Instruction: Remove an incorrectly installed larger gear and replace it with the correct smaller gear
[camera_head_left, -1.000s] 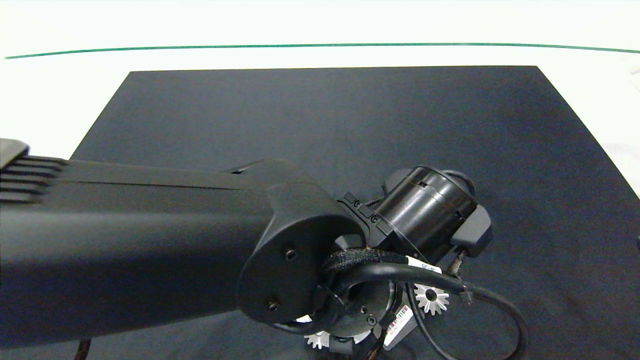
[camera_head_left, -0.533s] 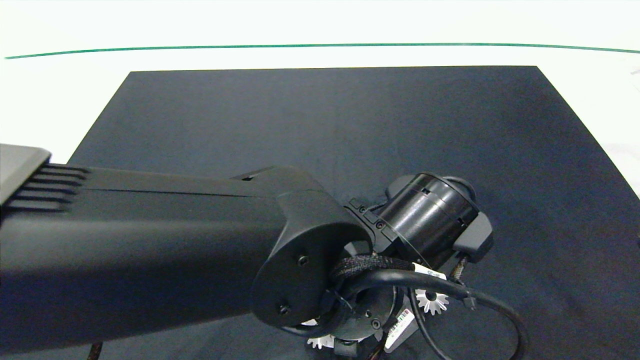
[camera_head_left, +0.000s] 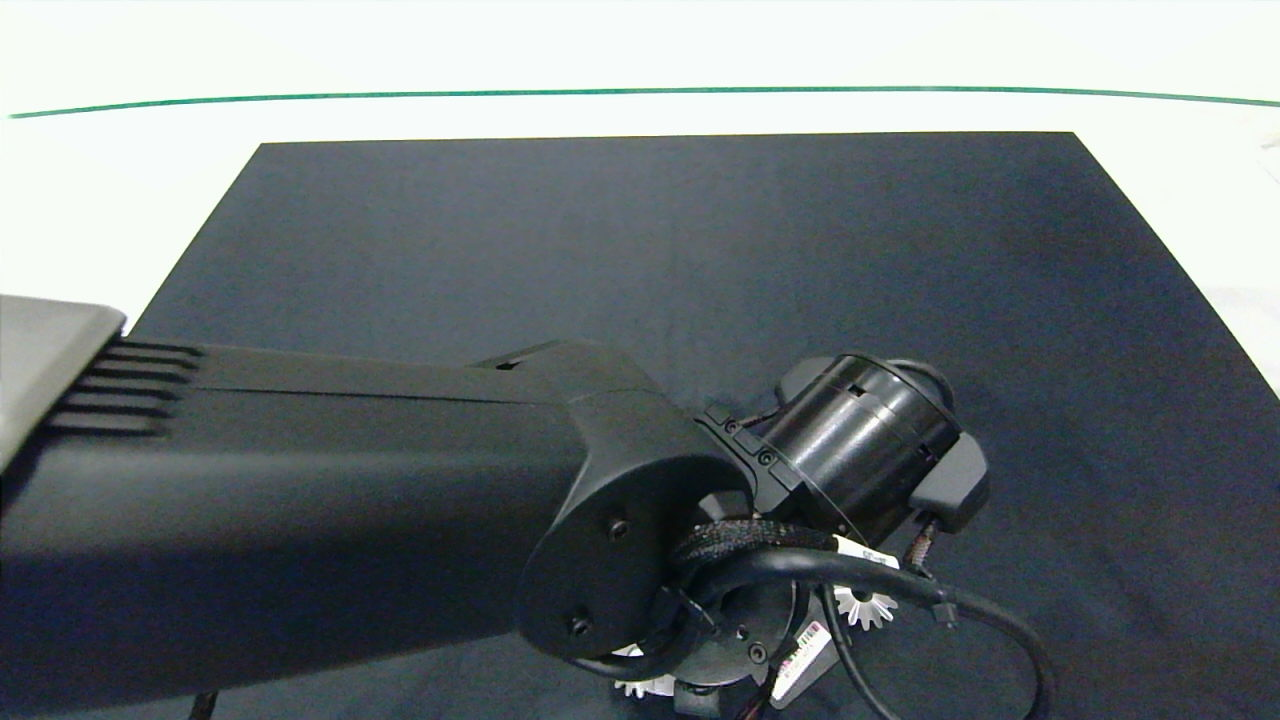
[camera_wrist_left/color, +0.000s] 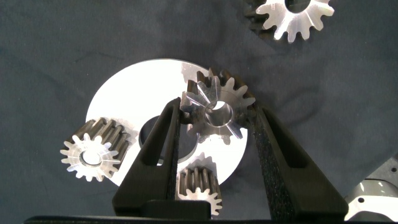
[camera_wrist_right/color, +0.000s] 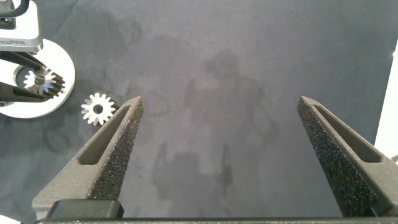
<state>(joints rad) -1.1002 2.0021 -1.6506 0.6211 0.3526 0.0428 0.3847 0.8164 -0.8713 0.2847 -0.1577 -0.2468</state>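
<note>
Dark cloth (camera_head_left: 640, 250) covers most of the white table (camera_head_left: 100, 200), and your left arm reaches in over it from the left side, hiding much of the work from above.

From the wrist camera you can see your left gripper (camera_wrist_left/color: 214, 112) with its jaws clenched on the smaller gear (camera_wrist_left/color: 214, 129), one finger pressed against each side of its teeth. That gear sits tilted over a round silver disc (camera_wrist_left/color: 134, 93), close to the disc's centre hole; you cannot tell whether it touches the disc.

Two more short-toothed gears are on the disc, one at its edge (camera_wrist_left/color: 94, 157) and one (camera_wrist_left/color: 200, 186) between the fingers, nearer the wrist.

Look for the larger gear (camera_wrist_left/color: 280, 22) off the disc: it lies flat on the cloth just beside it, its dark underside showing along one edge. From above it peeks out behind the arm's cable (camera_head_left: 865, 606).

Your right gripper (camera_wrist_right/color: 221, 102) hangs over bare cloth well apart from the disc, jaws spread wide and holding nothing.
</note>
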